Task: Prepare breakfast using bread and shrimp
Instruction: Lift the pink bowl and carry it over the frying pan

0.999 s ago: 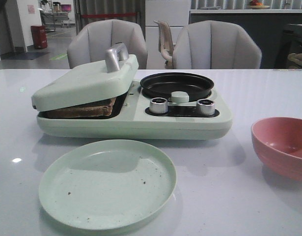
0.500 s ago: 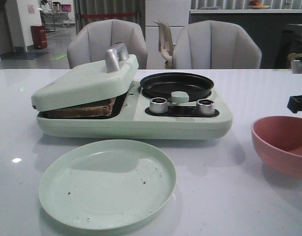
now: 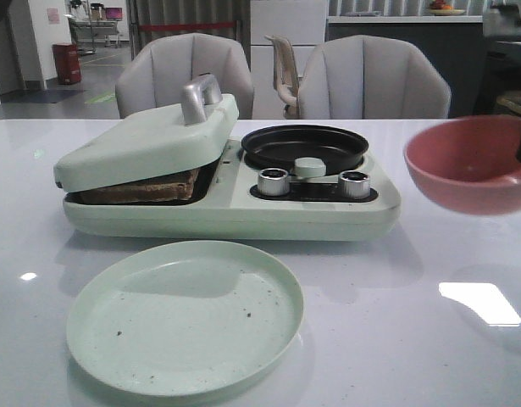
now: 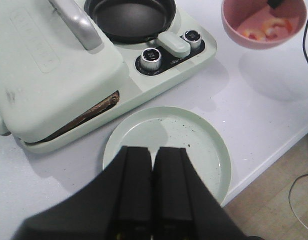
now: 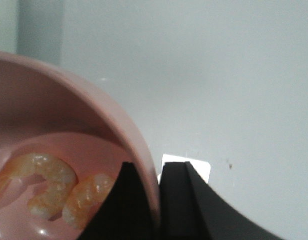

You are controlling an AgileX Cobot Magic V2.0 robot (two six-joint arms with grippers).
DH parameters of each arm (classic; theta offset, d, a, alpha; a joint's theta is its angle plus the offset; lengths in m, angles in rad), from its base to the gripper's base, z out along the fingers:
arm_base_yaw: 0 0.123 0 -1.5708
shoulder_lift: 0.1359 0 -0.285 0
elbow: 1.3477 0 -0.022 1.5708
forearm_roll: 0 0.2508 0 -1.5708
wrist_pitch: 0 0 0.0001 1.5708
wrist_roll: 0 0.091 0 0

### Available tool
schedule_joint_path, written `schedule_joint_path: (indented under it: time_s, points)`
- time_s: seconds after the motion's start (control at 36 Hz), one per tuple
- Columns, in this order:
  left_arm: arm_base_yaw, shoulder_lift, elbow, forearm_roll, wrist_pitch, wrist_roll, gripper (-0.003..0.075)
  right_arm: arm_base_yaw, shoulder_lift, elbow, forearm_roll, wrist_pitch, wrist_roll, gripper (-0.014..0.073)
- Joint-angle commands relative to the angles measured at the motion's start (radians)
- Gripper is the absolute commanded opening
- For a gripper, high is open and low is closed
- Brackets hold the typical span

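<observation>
Shrimp (image 5: 41,187) lie in the bottom of a pink bowl (image 3: 468,165), curved pale orange pieces side by side, and the bowl hangs clear of the white surface (image 3: 429,339) at the right, level with the knobs of the mint-green breakfast maker (image 3: 230,182). The right gripper (image 5: 158,200) pinches the bowl's rim, its jaws closed on the wall with one finger inside and one outside. Bread (image 3: 141,188) sits in the maker's left compartment under the tilted lid (image 3: 146,140), only its dark brown crust edge showing in the gap; the left wrist view shows the same crust line below the lid. A silver handle (image 3: 199,97) stands on the lid. To the right of the lid sits a round black pan (image 3: 305,146), bare inside, with two silver knobs (image 3: 274,181) in front of it. A pale green plate (image 3: 185,315) lies on the surface just in front of the maker, flecked with a few dark crumbs. The left gripper (image 4: 152,185) hovers high up, off to the side, its jaws pressed together with nothing between them.
</observation>
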Motion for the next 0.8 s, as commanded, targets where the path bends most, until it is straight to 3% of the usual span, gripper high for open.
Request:
schedule_joint_path:
  time_s: [0.0, 0.14, 0.36, 0.58, 0.78]
  points:
    - [-0.009, -0.010, -0.028, -0.011, -0.072, -0.011, 0.0101, 0.030, -0.058, -0.144, -0.008, -0.016, -0.020, 0.0034]
    - [-0.009, -0.010, -0.028, -0.011, -0.072, -0.011, 0.0101, 0.093, -0.047, -0.265, -0.045, -0.040, -0.061, 0.0034]
    - [-0.009, -0.010, -0.028, -0.011, -0.072, -0.011, 0.0101, 0.228, 0.017, -0.440, -0.275, -0.055, -0.050, 0.0040]
    - [-0.009, -0.010, -0.028, -0.011, -0.074, -0.011, 0.0101, 0.372, 0.124, -0.580, -0.642, -0.012, 0.092, 0.0042]
    - [-0.009, -0.010, -0.028, -0.011, -0.075, -0.011, 0.0101, 0.496, 0.215, -0.639, -1.043, 0.050, 0.221, 0.0042]
